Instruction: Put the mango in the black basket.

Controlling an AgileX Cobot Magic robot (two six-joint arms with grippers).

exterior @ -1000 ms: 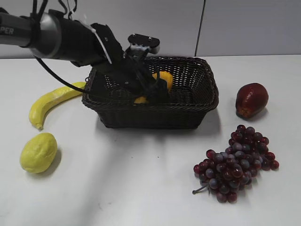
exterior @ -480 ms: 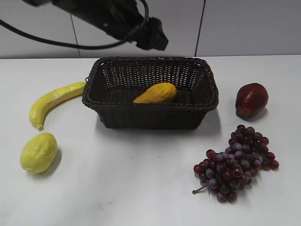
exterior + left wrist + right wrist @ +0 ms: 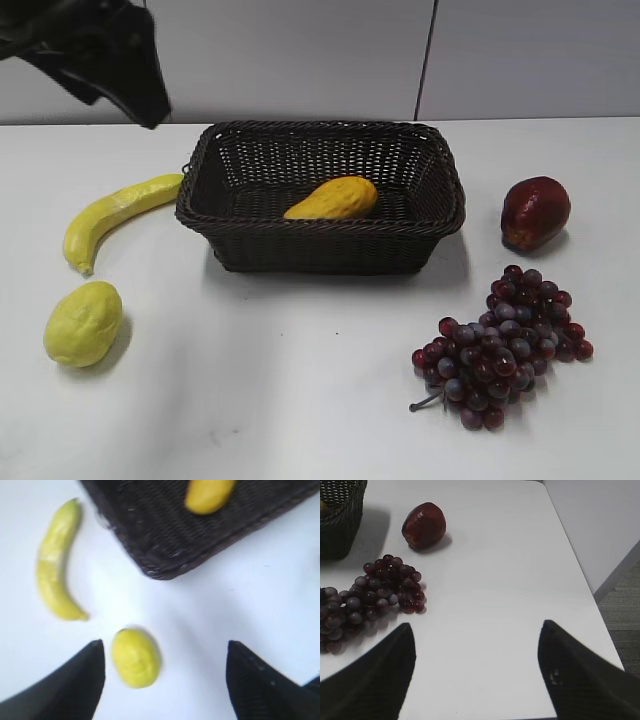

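— Item: grippers?
— My left gripper (image 3: 165,672): jaws wide apart, empty, above the lemon (image 3: 135,657) and banana (image 3: 55,575). My right gripper (image 3: 476,670): spread, empty, over bare table (image 3: 510,580) near its right edge.
— Item: mango?
— Mango (image 3: 332,198): lying inside the basket (image 3: 320,245). Grapes (image 3: 503,345) sit right of it.

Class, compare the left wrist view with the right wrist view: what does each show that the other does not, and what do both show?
Only the left wrist view shows the banana, the lemon and the mango, plus the left gripper, open. Only the right wrist view shows the grapes, the dark red fruit, the table edge and the open right gripper. Both show the black basket and the white table.
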